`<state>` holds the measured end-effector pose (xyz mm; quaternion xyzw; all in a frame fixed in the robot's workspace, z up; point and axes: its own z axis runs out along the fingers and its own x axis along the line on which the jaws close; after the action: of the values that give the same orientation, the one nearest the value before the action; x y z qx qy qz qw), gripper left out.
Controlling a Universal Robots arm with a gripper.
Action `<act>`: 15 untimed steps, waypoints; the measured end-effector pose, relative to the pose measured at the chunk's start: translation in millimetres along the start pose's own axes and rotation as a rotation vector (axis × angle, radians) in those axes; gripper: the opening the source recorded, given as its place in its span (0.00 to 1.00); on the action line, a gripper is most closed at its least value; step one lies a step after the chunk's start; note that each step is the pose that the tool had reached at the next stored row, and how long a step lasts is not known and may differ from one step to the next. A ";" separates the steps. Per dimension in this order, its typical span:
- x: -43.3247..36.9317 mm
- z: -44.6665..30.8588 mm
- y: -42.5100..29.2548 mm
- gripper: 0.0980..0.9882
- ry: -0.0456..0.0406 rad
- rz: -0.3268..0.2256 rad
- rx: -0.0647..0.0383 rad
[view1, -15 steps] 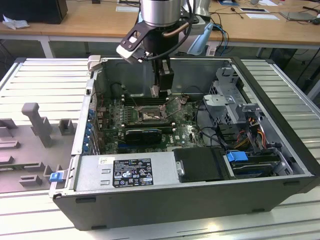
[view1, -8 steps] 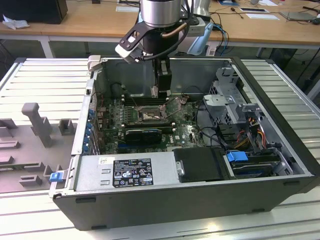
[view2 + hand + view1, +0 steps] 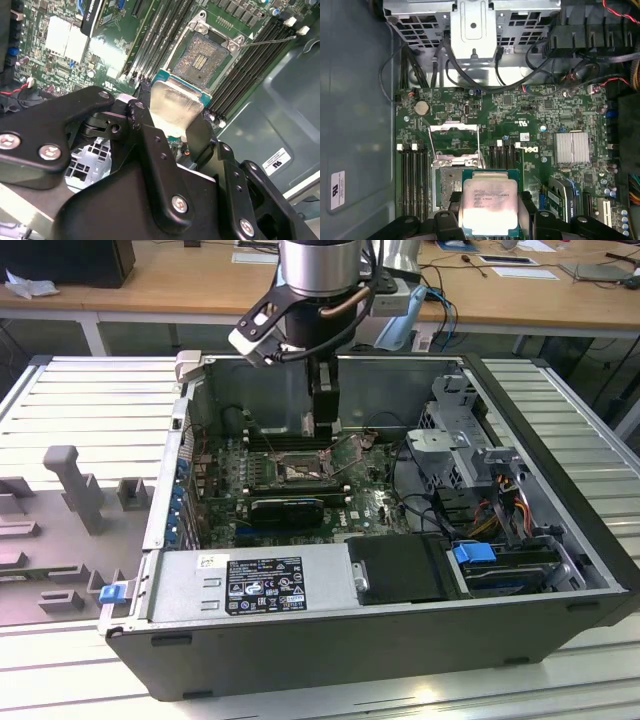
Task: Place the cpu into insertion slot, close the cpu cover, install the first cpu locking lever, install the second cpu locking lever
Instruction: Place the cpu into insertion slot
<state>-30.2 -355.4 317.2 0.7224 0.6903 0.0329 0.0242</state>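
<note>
My gripper (image 3: 490, 221) is shut on the cpu (image 3: 490, 202), a square chip with a pale silver face, held by two opposite edges. In the second wrist view the cpu (image 3: 175, 102) hangs just above the board, partly overlapping one edge of the insertion slot (image 3: 202, 60), whose brownish pin field lies bare. The cpu cover (image 3: 454, 142), a thin silvery frame, stands swung open beyond the insertion slot (image 3: 446, 192). A thin wire locking lever (image 3: 270, 41) sticks out unlatched. In the exterior view the gripper (image 3: 325, 428) reaches down into the open computer case over the insertion slot (image 3: 300, 472).
Long black memory slots (image 3: 412, 175) flank the socket on both sides. A finned silver heat sink (image 3: 572, 147) sits on the board. A metal drive cage (image 3: 472, 25) and bundled cables (image 3: 580, 70) crowd one end. The case wall (image 3: 560, 440) rises around the board.
</note>
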 end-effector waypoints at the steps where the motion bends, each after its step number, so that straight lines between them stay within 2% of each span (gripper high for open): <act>1: 0.0 1.7 -0.7 0.48 -0.0009 0.010 0.000; 3: 0.1 3.3 -1.0 0.48 -0.0013 0.015 0.000; 8: 0.4 14.1 -3.2 0.48 0.0005 -0.007 0.000; 15: 0.4 16.1 -3.4 0.48 0.0014 -0.017 0.000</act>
<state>-32.2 -354.7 300.8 0.7163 0.6965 0.0332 0.0239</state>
